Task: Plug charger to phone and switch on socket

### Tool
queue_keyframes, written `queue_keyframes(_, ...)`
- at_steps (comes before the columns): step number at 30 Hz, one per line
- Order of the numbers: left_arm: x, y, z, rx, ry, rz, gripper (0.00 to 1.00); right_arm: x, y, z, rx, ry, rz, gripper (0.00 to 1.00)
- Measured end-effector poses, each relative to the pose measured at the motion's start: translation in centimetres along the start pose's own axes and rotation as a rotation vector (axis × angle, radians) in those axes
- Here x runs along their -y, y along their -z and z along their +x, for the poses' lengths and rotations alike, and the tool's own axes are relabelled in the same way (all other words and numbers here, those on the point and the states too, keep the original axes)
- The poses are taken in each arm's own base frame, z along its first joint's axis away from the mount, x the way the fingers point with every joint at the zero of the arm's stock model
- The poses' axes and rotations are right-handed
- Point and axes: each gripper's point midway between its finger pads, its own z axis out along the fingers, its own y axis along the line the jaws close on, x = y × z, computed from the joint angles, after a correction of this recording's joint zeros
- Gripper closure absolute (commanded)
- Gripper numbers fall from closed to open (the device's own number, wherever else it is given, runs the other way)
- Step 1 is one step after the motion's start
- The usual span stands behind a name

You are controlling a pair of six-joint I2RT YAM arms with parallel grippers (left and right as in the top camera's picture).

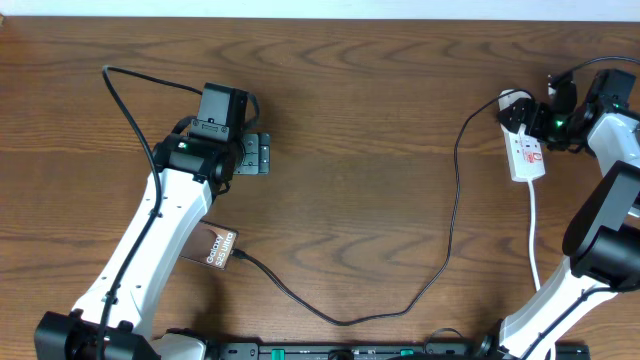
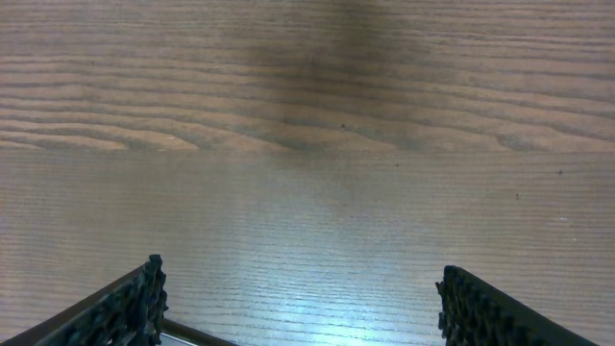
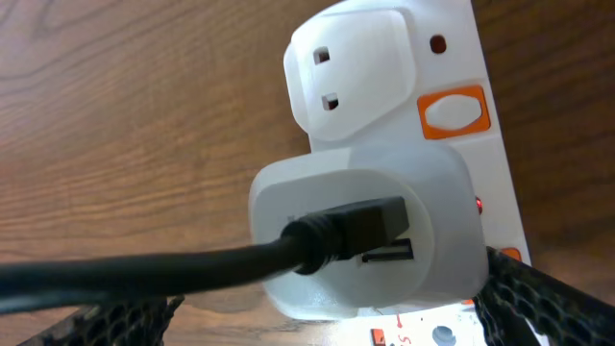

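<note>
Phone and power strip, well apart, joined by the black charger cable
"Galaxy" is read in white on the phone (image 1: pixel 220 247), beside the left arm, with the charger cable (image 1: pixel 452 200) tip at its edge. The left gripper (image 2: pixel 298 312) is spread wide over bare table (image 2: pixel 307 115). The right gripper (image 3: pixel 327 312) is spread wide around the power strip's (image 1: pixel 527 155) white adapter (image 3: pixel 356 221), nothing held.

The phone (image 1: pixel 222 247) is laid on the table (image 1: pixel 350 120) at the left, partly under the left arm (image 1: pixel 160 235). The socket (image 1: pixel 527 152) is placed far right. The charger (image 1: pixel 345 320) is stretched between them (its tip at the phone's edge), ending in an adapter (image 3: pixel 365 240) seated on the socket.
</note>
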Motion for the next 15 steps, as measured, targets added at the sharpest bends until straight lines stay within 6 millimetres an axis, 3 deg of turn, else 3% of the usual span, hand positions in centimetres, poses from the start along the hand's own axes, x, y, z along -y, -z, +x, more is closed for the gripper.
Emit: queue_keyframes(15, 0.0, 0.0, 0.0, 0.0, 0.0, 0.0, 0.12, -0.03, 0.13, 0.3, -0.02, -0.058, 0.008, 0.01)
